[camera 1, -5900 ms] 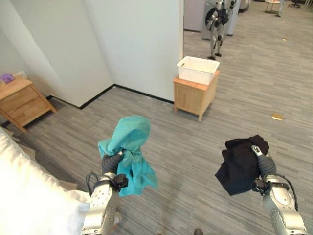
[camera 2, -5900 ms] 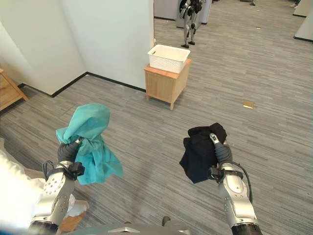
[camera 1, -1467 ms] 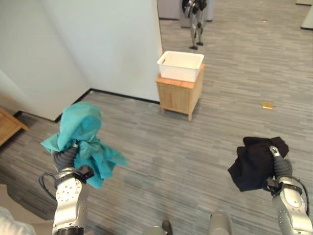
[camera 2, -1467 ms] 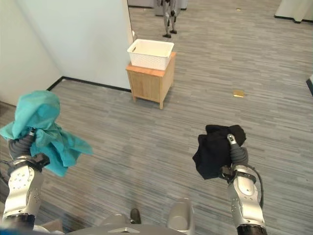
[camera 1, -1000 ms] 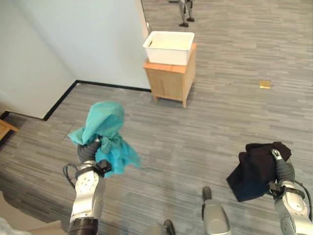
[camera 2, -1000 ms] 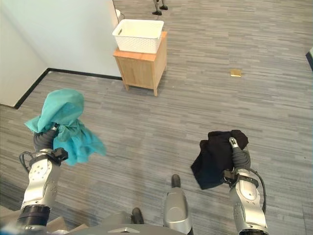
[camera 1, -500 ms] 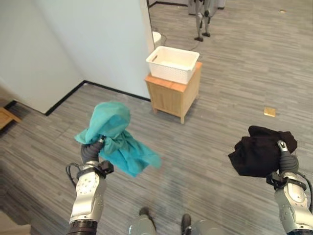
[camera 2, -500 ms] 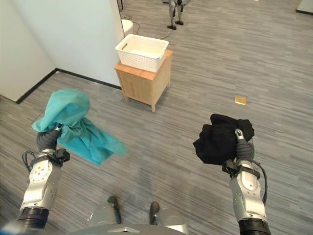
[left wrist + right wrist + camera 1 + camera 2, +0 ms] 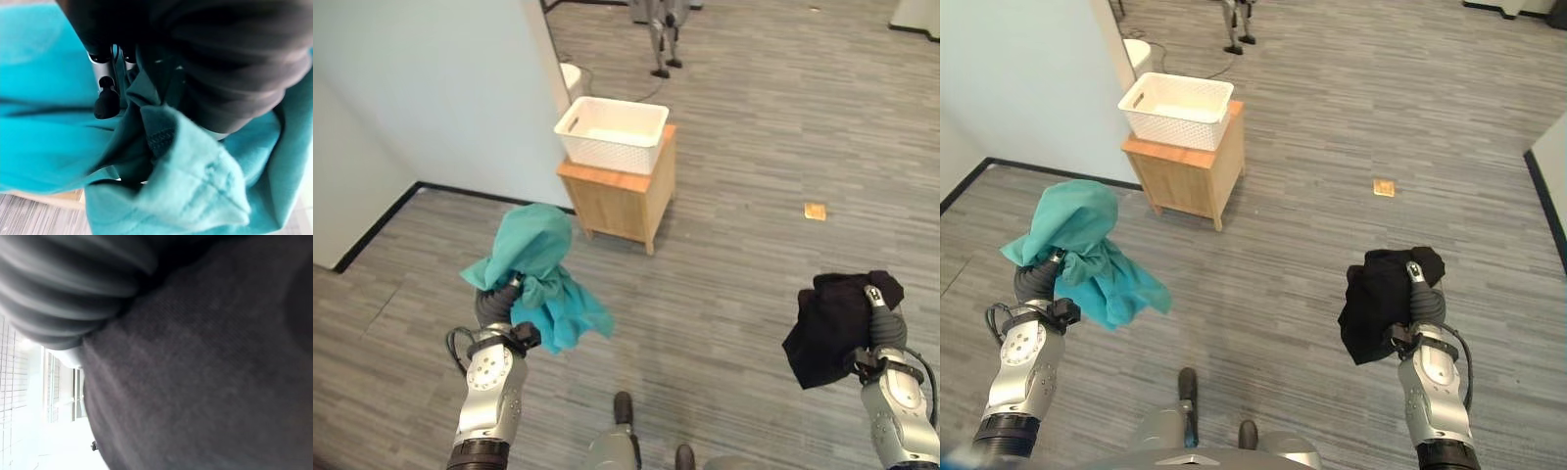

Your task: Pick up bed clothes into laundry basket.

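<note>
The left hand (image 9: 494, 305) holds a teal garment (image 9: 536, 272) up at the near left; its fingers (image 9: 106, 98) are curled into the cloth, which drapes over and hangs off the hand. At the near right, the right hand (image 9: 878, 323) carries a black garment (image 9: 832, 324) bunched against it, the thumb on top — the cloth hides the other fingers, so I cannot tell how they sit. The white laundry basket (image 9: 611, 134) stands on a small wooden cabinet (image 9: 619, 202) by the wall (image 9: 431, 88), further off and left of centre, well apart from both hands. To do this step well, approach squarely, keep both bundles high enough to clear the basket rim, and let go only once each hand is over the opening — hanging tails could catch the edge.
</note>
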Available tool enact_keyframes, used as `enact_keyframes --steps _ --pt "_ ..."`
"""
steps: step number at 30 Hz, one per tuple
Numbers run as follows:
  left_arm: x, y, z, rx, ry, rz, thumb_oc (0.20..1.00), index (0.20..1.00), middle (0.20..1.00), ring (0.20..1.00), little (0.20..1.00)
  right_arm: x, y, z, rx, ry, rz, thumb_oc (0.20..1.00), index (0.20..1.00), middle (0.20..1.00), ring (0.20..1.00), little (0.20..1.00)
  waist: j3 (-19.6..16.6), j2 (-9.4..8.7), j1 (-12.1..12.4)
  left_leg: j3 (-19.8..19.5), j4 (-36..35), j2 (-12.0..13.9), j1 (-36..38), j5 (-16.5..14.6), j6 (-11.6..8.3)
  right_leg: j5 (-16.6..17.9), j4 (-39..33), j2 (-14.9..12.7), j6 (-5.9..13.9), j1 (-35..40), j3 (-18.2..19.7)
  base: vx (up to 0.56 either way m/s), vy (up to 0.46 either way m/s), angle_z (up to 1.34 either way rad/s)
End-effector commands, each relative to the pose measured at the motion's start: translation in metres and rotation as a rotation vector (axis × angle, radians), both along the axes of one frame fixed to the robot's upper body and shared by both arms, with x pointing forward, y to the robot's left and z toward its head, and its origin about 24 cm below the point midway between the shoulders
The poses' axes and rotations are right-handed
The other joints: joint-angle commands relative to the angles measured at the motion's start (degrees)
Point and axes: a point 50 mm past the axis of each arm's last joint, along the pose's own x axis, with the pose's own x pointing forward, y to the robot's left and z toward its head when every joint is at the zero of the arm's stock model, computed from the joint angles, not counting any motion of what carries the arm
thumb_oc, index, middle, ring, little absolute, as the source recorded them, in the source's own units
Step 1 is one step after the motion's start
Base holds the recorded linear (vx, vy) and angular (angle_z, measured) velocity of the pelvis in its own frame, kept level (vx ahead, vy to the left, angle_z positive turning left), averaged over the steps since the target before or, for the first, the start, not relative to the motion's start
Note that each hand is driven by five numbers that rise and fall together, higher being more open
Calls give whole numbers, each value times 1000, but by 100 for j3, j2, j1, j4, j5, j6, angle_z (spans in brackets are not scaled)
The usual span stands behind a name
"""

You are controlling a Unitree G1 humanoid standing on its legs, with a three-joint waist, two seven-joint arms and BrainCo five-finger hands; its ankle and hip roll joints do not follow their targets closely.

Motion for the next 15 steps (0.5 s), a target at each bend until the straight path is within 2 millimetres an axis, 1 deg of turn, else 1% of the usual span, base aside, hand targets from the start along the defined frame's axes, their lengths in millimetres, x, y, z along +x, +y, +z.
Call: enact_keyframes --steps 1,3,4,5,6,7,8,9,10,11,12,13,15 --pt "10 16 48 107 -189 19 200 200 200 200 200 11 13 24 -16 -141 66 200 200 200 200 200 -75 -209 7 200 688 64 -37 -402 155 1054 1921 -1364 897 -717 -384 83 151 -38" --pt "10 16 50 112 -193 19 200 200 200 200 200 10 17 20 -6 -126 75 200 200 200 200 200 42 -125 -62 228 528 79 227 -464 198 1147 2234 -1421 898 -1144 -466 109 126 -33" --pt "10 16 51 109 -197 18 200 200 200 200 200 8 17 18 -2 -115 73 200 200 200 200 200 69 -89 -110 236 392 81 410 -497 190 1102 2188 -1529 867 -1317 -527 165 75 -8" --pt "10 15 50 107 -195 11 200 200 200 200 200 6 16 16 -1 -105 66 200 200 200 200 200 85 -55 -162 216 314 75 501 -482 163 1075 2014 -1578 840 -1395 -551 205 36 17" --pt "11 13 49 101 -195 0 200 200 200 200 200 3 14 13 5 -96 53 200 200 200 200 200 91 -17 -228 175 191 54 590 -464 123 1008 1696 -1592 822 -1484 -566 221 7 18" --pt "10 12 48 93 -193 -3 200 200 200 200 200 0 11 10 14 -85 37 200 200 200 200 200 82 -3 -304 119 91 6 672 -473 104 925 1431 -1539 806 -1471 -521 211 -25 15" --pt "11 11 48 90 -197 -8 200 200 200 200 200 -3 8 9 16 -82 16 200 200 200 200 200 91 -18 -382 52 39 -39 713 -485 81 889 1083 -1440 803 -1592 -343 194 -68 35" --pt "14 8 50 88 -203 -16 200 200 200 200 200 -4 5 7 19 -77 -1 200 200 200 200 200 89 -44 -458 -61 16 -79 733 -518 56 849 694 -1329 798 -1591 -87 134 -61 38" --pt "15 8 50 89 -204 -16 200 200 200 200 200 -4 5 7 19 -78 -1 200 200 200 200 200 95 -38 -463 -73 20 -75 744 -532 55 854 653 -1327 800 -1552 -102 165 -120 55" --pt "19 5 54 98 -222 -26 200 200 200 200 200 -3 5 8 4 -85 -9 200 200 200 200 200 80 -99 -522 -159 34 -63 825 -625 13 923 296 -1267 823 -1561 88 126 -119 60" --pt "21 1 54 97 -219 -46 200 200 200 200 200 -3 7 8 6 -81 3 200 200 200 200 200 38 -128 -481 -223 151 -72 808 -676 10 878 203 -1301 805 -1419 53 133 -167 85" --pt "19 2 52 95 -215 -40 200 200 200 200 200 -3 9 6 14 -75 13 200 200 200 200 200 8 -167 -451 -225 204 -68 833 -695 -1 944 159 -1355 806 -1332 -74 72 -135 73" --pt "17 1 48 70 -214 -37 200 200 200 200 200 -1 9 7 18 -79 26 200 200 200 200 200 -105 -180 -385 -277 177 -64 835 -646 -40 969 -87 -1315 762 -1114 -110 62 -147 40"
